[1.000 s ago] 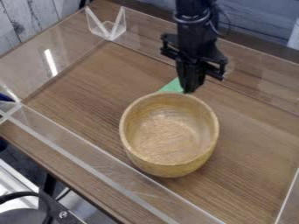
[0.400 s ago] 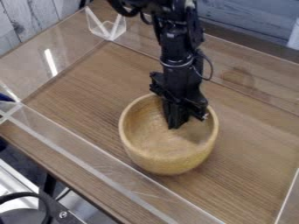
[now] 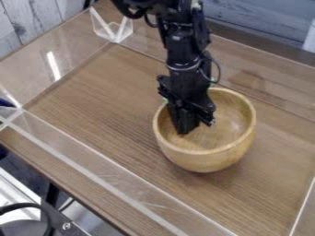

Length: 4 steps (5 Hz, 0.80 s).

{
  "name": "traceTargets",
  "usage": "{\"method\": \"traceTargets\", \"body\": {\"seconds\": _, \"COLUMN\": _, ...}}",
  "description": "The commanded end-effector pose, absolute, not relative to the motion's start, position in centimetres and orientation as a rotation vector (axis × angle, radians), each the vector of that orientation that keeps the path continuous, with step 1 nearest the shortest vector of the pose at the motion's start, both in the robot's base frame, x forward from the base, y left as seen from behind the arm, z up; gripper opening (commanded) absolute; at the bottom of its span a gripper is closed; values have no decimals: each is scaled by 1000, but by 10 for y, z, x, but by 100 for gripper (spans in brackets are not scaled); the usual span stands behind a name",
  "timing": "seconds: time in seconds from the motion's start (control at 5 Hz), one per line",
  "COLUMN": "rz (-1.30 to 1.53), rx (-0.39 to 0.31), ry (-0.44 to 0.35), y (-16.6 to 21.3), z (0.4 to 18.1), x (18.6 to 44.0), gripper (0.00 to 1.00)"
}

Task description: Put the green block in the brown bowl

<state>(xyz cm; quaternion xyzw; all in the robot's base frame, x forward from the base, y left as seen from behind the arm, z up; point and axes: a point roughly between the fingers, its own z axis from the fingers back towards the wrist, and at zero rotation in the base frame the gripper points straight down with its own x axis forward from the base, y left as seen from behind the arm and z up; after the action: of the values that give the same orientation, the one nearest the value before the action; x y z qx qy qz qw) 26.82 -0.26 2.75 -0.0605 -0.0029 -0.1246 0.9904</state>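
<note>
1. the pincer (image 3: 187, 127) points straight down with its tips inside the bowl (image 3: 234, 147), low enough that anything let go would land inside; the dark fingers hide the gap, so i cannot tell how wide it stands or whether it holds anything.
2. the green block is barely visible; a sliver of it shows behind the fingers, at the bowl's rim.
3. the bowl stands upright on the wooden table (image 3: 99, 92), mouth up to receive the block.
4. a clear wall (image 3: 74, 157) edges the table, likely to stop things sliding off.

Light-brown grained bowl (image 3: 223, 147), black claw (image 3: 189, 126).
</note>
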Motion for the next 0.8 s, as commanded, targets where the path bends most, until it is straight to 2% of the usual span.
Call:
{"method": "traceTargets", "body": {"seconds": 0.0, "rz": -252, "rx": -97, "ry": -30, "y": 6, "z": 40, "x": 266, "gripper": 0}}
{"method": "traceTargets", "body": {"seconds": 0.4, "rz": -263, "rx": -70, "ry": -33, "y": 17, "z": 35, "x": 259, "gripper": 0}}
{"method": "traceTargets", "body": {"seconds": 0.6, "rz": -267, "rx": -97, "ry": -8, "y": 18, "z": 27, "x": 263, "gripper": 0}}
